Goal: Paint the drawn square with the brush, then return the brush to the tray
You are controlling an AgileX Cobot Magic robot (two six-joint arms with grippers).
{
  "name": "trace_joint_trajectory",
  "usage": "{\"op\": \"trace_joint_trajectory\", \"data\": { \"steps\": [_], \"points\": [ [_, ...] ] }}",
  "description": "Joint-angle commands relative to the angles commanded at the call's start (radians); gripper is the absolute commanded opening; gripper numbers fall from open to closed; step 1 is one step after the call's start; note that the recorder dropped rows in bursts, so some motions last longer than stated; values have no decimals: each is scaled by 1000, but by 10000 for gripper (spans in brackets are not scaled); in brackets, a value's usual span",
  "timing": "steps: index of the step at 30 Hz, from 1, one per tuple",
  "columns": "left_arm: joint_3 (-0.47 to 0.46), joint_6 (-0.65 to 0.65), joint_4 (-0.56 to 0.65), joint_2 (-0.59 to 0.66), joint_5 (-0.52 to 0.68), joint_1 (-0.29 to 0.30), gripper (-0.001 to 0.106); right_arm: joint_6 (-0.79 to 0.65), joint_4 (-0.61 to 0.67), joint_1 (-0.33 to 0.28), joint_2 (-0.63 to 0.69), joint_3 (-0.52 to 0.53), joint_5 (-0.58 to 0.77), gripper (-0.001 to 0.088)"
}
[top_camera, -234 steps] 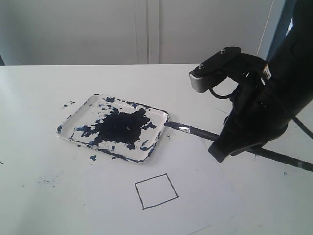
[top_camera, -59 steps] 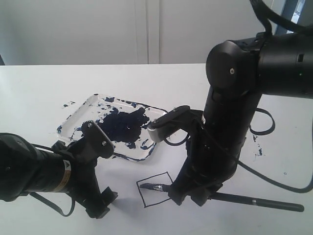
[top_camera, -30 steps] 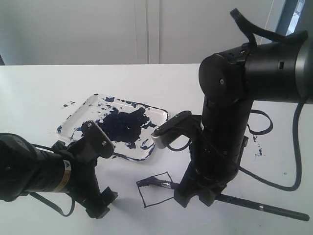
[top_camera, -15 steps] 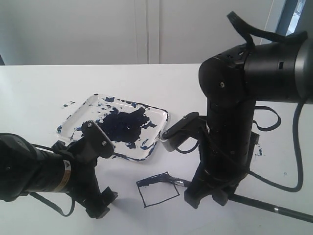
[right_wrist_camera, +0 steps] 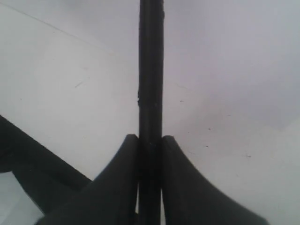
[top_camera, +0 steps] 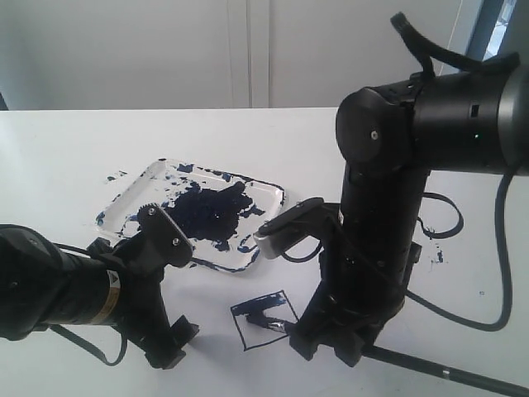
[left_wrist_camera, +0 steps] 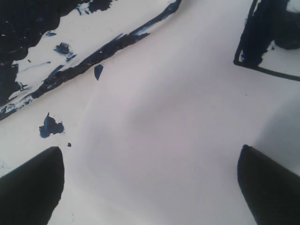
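Note:
The drawn square (top_camera: 263, 335) lies on white paper near the table's front; a dark blue band fills its far side. My right gripper (top_camera: 327, 341) is just right of it, shut on the black brush (top_camera: 434, 370), whose handle trails off to the right. The dark brush tip (top_camera: 266, 321) rests inside the square. In the right wrist view both fingers clamp the brush handle (right_wrist_camera: 151, 70) at the gripper (right_wrist_camera: 150, 140). The paint-smeared tray (top_camera: 140, 188) sits behind and to the left. My left gripper (top_camera: 172, 341) is low over the paper left of the square, open (left_wrist_camera: 150, 187), with nothing between its fingers.
Blue paint specks (top_camera: 435, 255) dot the table right of the right arm, and more (left_wrist_camera: 50, 126) lie beside the tray's edge (left_wrist_camera: 93, 56). A black cable (top_camera: 446, 219) loops off the right arm. A corner of the square (left_wrist_camera: 255, 51) shows in the left wrist view.
My right gripper swept the brush right along the square's far side, then back left; the tip now sits lower inside the square. The blue band has grown. The left arm is unmoved.

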Motion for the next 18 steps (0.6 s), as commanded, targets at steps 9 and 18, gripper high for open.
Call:
{"op": "trace_joint_trajectory", "data": {
  "steps": [9, 18],
  "points": [
    [0, 0, 0, 0, 0, 0, 1011, -20, 6, 0, 6, 0, -14, 0],
    [0, 0, 0, 0, 0, 0, 1011, 92, -190, 0, 6, 0, 14, 0]
  ]
}}
